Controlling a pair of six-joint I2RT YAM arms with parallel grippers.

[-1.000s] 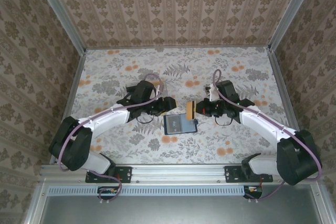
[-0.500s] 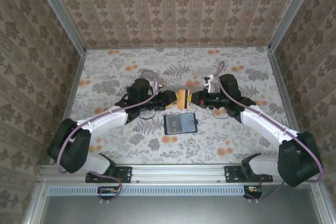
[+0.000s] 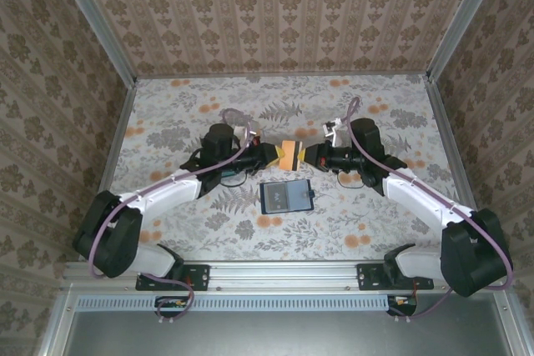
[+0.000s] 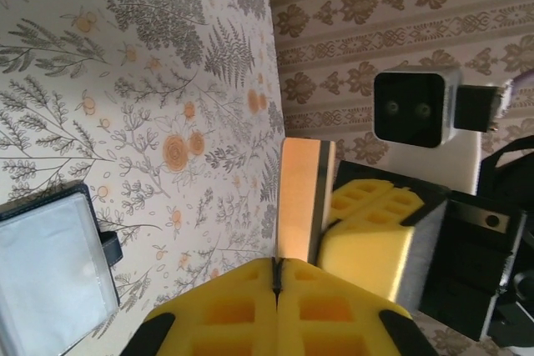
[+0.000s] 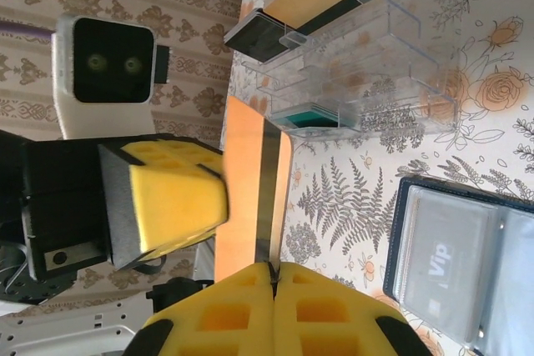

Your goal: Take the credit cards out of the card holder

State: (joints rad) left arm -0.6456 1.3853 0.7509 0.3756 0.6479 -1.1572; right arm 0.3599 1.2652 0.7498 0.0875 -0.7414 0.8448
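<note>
Past the wallet (image 3: 286, 198), tan-orange card (image 3: 289, 154), lengthwise near-to-far, clamped between left end effector (image 4: 277, 268) and right end effector (image 5: 273, 269).

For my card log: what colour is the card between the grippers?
The card is tan-orange with a dark stripe; clearest in the right wrist view.

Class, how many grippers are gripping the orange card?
2. The left gripper pinches the card's left edge and the right gripper its right edge, just beyond the open wallet. No other gripper could be hidden.
</note>
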